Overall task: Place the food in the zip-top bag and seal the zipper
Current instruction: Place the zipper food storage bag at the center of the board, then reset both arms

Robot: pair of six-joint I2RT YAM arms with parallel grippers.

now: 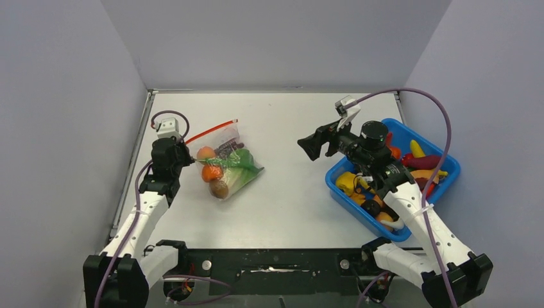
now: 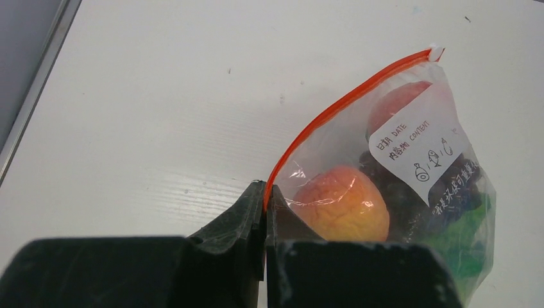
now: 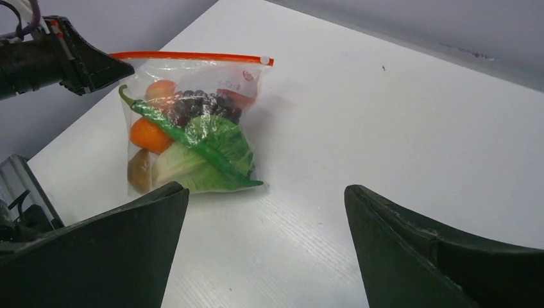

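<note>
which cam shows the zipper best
right wrist: the zipper runs full length in clear sight. left wrist shows it closer, but its near end is pinched in the shut left gripper. top external shows just a thin line.

Blue bin [image 1: 357, 210], white counter [image 1: 295, 192]
The bin sits at the counter's right side, set askew to its edges; plain grey walls [image 1: 276, 38] stand on the left, far and right.

Bare table [image 1: 289, 192] is lying open between the zip-top bag [image 1: 226, 163] and the blue bin [image 1: 449, 183], and on toward 12 o'clock. The left gripper [image 1: 186, 156], pinching the zipper [image 1: 212, 131] end, is blocking the bag's 9 o'clock side. The right gripper [image 1: 309, 147], jaws spread, is hanging at the bag's 3 o'clock.
</note>
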